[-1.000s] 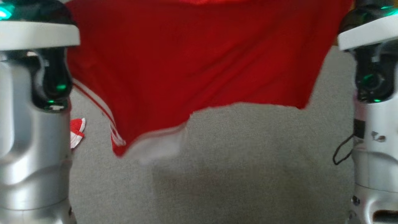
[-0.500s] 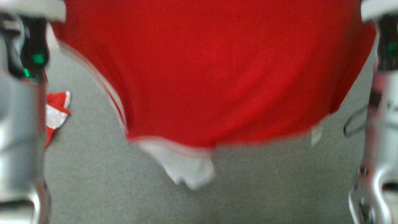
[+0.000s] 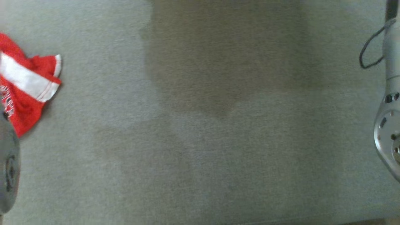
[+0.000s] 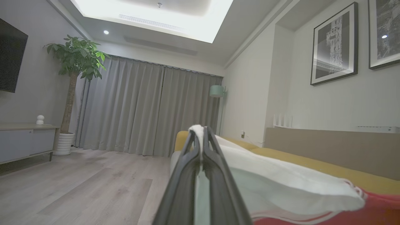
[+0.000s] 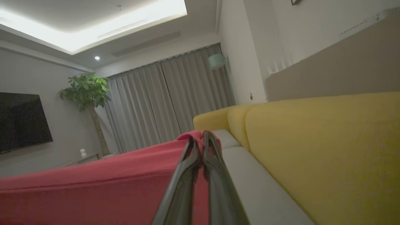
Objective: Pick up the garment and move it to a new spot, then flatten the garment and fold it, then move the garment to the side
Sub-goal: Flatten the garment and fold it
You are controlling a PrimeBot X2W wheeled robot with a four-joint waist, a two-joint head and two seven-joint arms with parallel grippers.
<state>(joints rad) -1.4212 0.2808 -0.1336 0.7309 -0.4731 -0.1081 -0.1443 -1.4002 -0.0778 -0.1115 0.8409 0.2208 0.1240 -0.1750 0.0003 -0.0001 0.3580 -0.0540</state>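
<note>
The garment (image 5: 93, 187) is held spread left to right, its ends pinched in the closed left gripper (image 4: 202, 132) and right gripper (image 5: 200, 139).

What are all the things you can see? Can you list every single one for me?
garment: one, red with white trim, held at two edges
cloth: one, red and white, crumpled at the left edge of the grey surface
sofa: one, yellow, along the wall
plant: one, green, in a white pot by the curtains
curtains: grey, closed, far wall
TV: one, black, on the wall
pictures: two, black frames, on the wall behind the sofa
lamp: one, pale green, beside the curtains
left gripper: dark, jaws shut on the garment's white part
right gripper: dark, jaws shut on the garment's red part
</note>
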